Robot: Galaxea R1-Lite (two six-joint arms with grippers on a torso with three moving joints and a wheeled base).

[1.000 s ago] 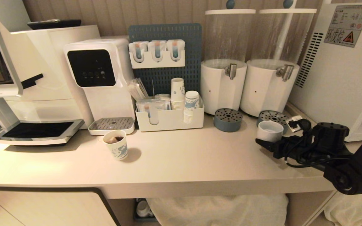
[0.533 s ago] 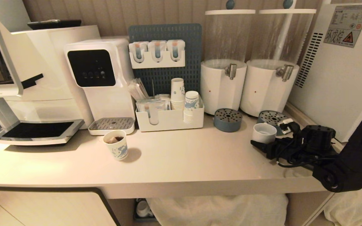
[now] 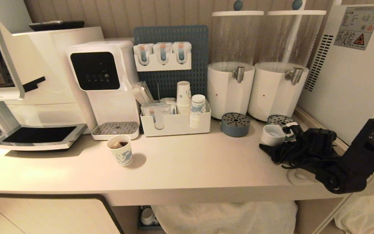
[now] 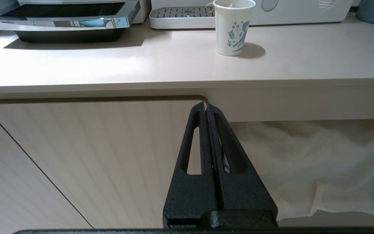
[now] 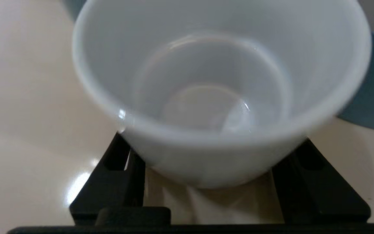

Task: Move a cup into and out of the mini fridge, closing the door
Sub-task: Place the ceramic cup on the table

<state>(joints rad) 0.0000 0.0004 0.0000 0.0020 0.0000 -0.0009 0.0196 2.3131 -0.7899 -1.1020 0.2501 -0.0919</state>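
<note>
The cup [image 3: 272,134] stands on the counter's [image 3: 187,169] right side, near the mini fridge [image 3: 352,65]; the right gripper [image 3: 275,143] brackets it with jaws apart, nothing gripped; closing off-centre could tip it; left gripper [image 4: 205,109] closed, empty

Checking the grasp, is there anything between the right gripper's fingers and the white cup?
Nothing. In the right wrist view the cup sits between the right gripper's fingers, with bare counter and a blue-grey drip tray around.
</note>
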